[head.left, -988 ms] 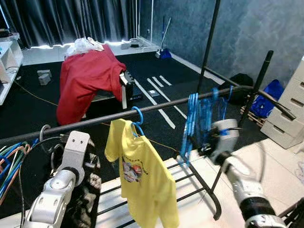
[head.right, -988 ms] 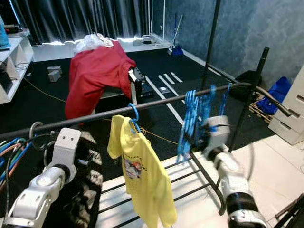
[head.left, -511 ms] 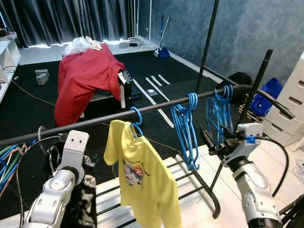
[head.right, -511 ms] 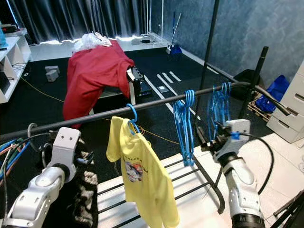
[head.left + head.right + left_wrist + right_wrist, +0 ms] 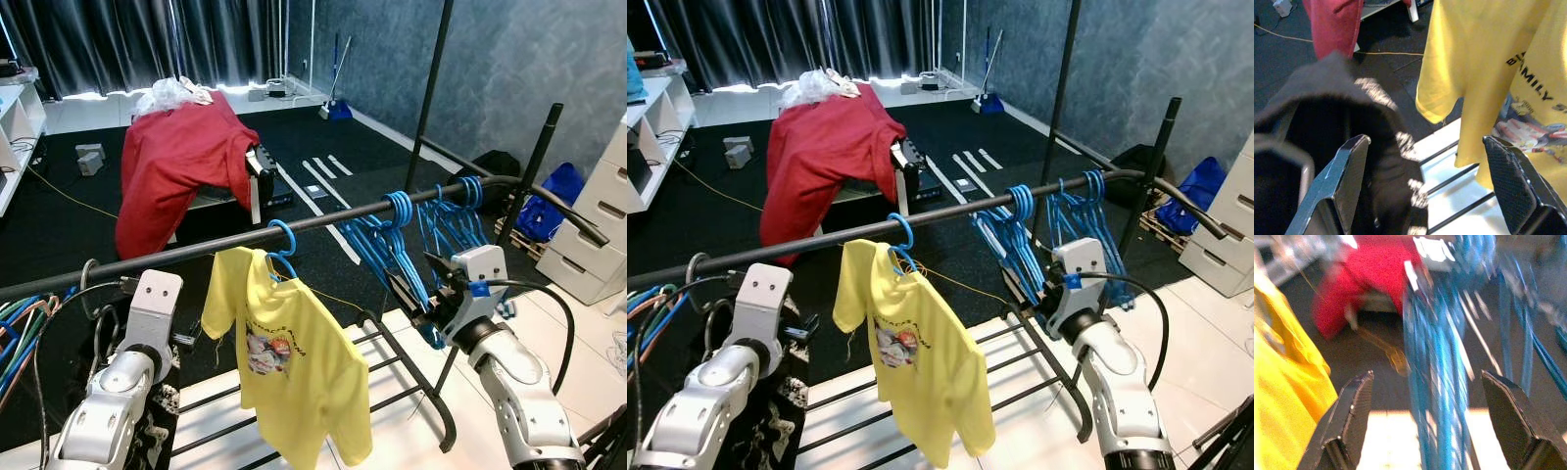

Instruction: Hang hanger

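Note:
A black rail (image 5: 323, 217) runs across in front of me. A yellow T-shirt (image 5: 294, 372) hangs from it on a blue hanger (image 5: 284, 240) near the middle. To its right hang two bunches of empty blue hangers, one nearer (image 5: 392, 250) and one farther (image 5: 460, 220). My right gripper (image 5: 416, 299) is open just below the rail, and the nearer bunch of blue hangers (image 5: 1437, 362) lies blurred between its spread fingers. Low on the left my left gripper (image 5: 1425, 142) is open, with a black patterned garment (image 5: 1327, 112) beside one finger and the yellow T-shirt (image 5: 1498, 73) ahead of it.
The rack's black base bars (image 5: 392, 362) lie on the white floor below. A red cloth (image 5: 176, 157) drapes over furniture behind the rail. White drawers (image 5: 598, 225) and a blue bag (image 5: 554, 196) stand at the right, coloured hangers (image 5: 20, 333) at the left, and a tall black pole (image 5: 431, 98) rises behind the rail.
My right gripper has come up and leftward against the nearer bunch of blue hangers, which now slant. The yellow T-shirt has swung slightly. The black garment sits lower in view.

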Controlling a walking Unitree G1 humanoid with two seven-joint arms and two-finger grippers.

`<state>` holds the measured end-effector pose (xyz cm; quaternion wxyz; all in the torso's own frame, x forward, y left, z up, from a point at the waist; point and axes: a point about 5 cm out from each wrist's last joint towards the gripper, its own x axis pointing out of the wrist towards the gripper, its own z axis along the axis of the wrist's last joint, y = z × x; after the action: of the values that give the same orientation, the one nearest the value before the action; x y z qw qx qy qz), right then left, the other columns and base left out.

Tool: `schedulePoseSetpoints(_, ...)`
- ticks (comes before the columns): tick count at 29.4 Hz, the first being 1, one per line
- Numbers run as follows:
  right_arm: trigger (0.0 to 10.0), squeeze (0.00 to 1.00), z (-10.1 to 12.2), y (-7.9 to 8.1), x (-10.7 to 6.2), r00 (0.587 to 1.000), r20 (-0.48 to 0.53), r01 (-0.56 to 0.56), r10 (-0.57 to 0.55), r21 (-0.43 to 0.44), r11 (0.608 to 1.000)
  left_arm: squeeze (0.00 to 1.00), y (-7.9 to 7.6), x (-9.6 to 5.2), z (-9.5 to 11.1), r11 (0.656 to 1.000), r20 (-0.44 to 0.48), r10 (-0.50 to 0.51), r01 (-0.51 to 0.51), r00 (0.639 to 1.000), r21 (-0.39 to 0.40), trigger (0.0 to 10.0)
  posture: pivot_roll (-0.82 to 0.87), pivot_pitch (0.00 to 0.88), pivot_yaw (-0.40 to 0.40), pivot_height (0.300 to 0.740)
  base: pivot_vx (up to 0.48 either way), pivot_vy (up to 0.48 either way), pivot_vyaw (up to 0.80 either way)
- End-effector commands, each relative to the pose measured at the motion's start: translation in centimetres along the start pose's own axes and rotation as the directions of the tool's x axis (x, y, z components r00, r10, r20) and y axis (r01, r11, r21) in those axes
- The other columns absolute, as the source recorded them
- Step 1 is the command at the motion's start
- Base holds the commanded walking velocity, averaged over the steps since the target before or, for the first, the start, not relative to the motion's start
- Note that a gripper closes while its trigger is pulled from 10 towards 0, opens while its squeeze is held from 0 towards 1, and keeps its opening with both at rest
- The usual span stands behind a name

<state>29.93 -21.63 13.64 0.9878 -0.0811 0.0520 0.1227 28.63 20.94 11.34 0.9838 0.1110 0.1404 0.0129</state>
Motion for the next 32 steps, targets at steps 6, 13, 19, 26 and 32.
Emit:
schedulePoseSetpoints(6,10.0,0.0,3.6,1.7,-0.4,0.975,0.141,-0.17,0.171,-0.014,0.985,0.0,-0.8,0.3,-0.4,1.0,-0.011,-0.03,0.03,0.999,-0.001,10.0,-0.06,0.0,-0.04,0.74,0.0,0.0,0.0)
schedulePoseSetpoints(13,10.0,0.0,2.7,2.9,-0.1,0.964,0.066,-0.251,0.258,-0.094,0.963,0.0,-1.0,0.3,-0.4,0.999,-0.008,-0.032,0.032,0.999,-0.003,10.0,-0.05,0.0,-0.041,0.74,0.0,0.0,0.0)
schedulePoseSetpoints(19,0.0,0.0,0.7,3.2,0.7,0.954,-0.083,-0.299,0.289,-0.134,0.945,0.0,-0.9,0.2,-0.4,1.0,-0.009,-0.027,0.027,1.0,-0.002,10.0,-0.03,0.0,-0.043,0.74,0.0,0.0,0.0)
schedulePoseSetpoints(26,9.6,0.0,-1.0,1.5,3.5,0.974,-0.167,-0.172,0.151,-0.122,0.978,0.0,-0.4,-0.2,-0.6,1.0,-0.018,-0.001,0.001,1.0,0.0,10.0,0.0,0.0,-0.048,0.74,0.0,0.0,0.0)
schedulePoseSetpoints(32,10.0,0.0,-2.6,2.1,4.7,0.963,-0.205,-0.163,0.175,0.071,0.984,0.0,-0.2,-0.5,-0.9,1.0,-0.024,0.012,-0.012,1.0,-0.002,10.0,0.03,0.0,-0.056,0.74,0.0,0.0,0.0)
